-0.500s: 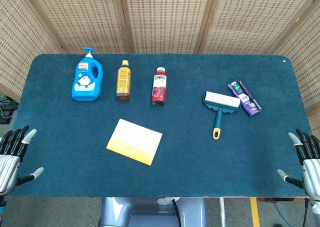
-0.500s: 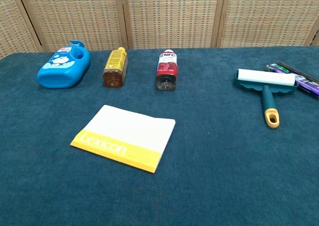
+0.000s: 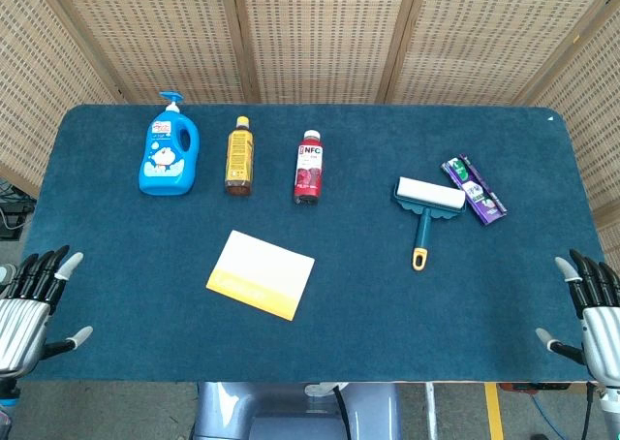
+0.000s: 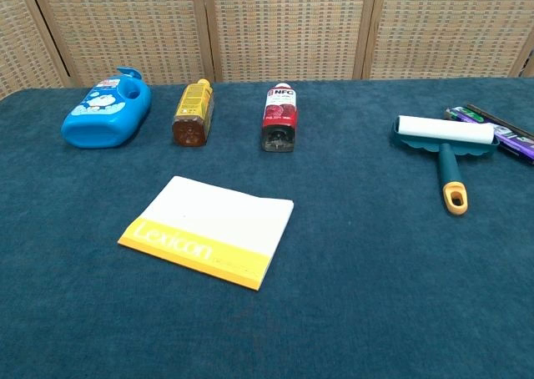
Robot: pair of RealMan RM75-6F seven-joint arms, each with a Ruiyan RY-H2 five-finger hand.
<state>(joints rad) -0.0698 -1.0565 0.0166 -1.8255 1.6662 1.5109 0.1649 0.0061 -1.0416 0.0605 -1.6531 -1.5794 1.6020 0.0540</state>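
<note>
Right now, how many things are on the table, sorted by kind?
Bottles: 3 (blue detergent bottle, amber bottle, red juice bottle)
Booklets: 1 (yellow and white booklet)
Lint rollers: 1 (lint roller)
Packets: 1 (purple packet)
Total: 6

front edge: open | mid: booklet (image 3: 261,274) | back: bottles (image 3: 238,156), lint roller (image 3: 427,203)

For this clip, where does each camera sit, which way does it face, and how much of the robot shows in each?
Head view: high up, looking steeply down on the blue table; the left robot hand and right robot hand show at the near corners, fingers spread.
Chest view: lower, looking across the table toward the wicker screen; no part of the robot shows.
Both show the Lexicon booklet, three bottles and the lint roller.
</note>
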